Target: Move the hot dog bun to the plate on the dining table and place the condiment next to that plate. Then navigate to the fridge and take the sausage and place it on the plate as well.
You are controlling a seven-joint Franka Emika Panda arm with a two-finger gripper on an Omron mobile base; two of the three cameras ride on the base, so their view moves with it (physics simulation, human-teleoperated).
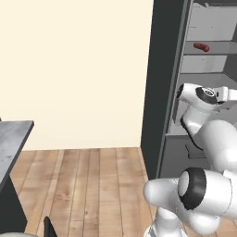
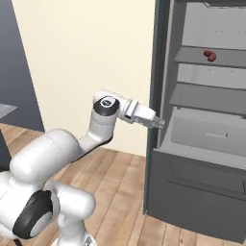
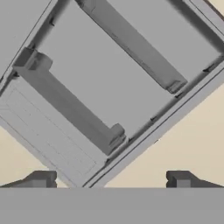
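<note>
Right base view: the sausage [image 2: 209,55] is seen on an upper shelf of the open fridge [image 2: 202,144], at one o'clock from the gripper [image 2: 160,123], whose fingers are spread apart and empty. The shelf edge could be struck if the reach is made too low.

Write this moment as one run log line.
stage: reaching into fridge | end effector: open, empty | sausage: on upper shelf, untouched

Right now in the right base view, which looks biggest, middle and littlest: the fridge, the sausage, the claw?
1. The fridge, by far the biggest.
2. The claw, open and empty by the fridge's edge.
3. The sausage, littlest, though it sits farther back on a shelf.
</note>
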